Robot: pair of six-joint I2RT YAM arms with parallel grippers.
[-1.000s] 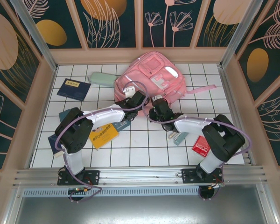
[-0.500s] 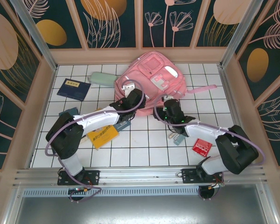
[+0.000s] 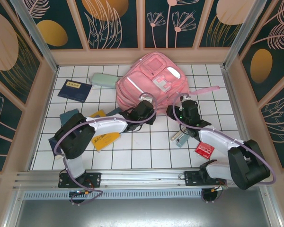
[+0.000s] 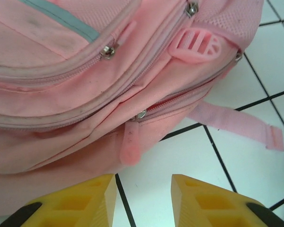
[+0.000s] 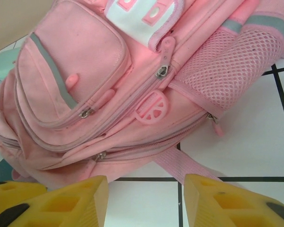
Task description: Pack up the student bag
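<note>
A: Where does the student bag (image 3: 151, 85) lie?

B: Flat at the far middle of the tiled table (image 3: 146, 146), front pockets up, its near edge facing both arms.

A: And the 2 pincers?

B: Both are released and empty. The left gripper (image 4: 143, 189) hovers just short of the bag's edge, its yellow fingers apart over a bare tile. The right gripper (image 5: 145, 189) is a little wider open, near the loose strap (image 5: 180, 163).

A: So what is the step in hand?

B: Likely opening the main compartment. In the left wrist view the pink pull tab (image 4: 130, 146) hangs from its slider (image 4: 141, 114) just ahead of the jaws, slightly toward the left finger. The zip beside it looks parted a little.

A: How should the robot do it well?

B: The left arm should centre on the tab, put 1 finger on each side and clench on the tab alone. Then it should draw along the zip's curve, not upward. The right arm would best pin the bag's near edge, since soft fabric will drag with the pull. The main risk is pinching a fold of cloth instead of the tab.
</note>
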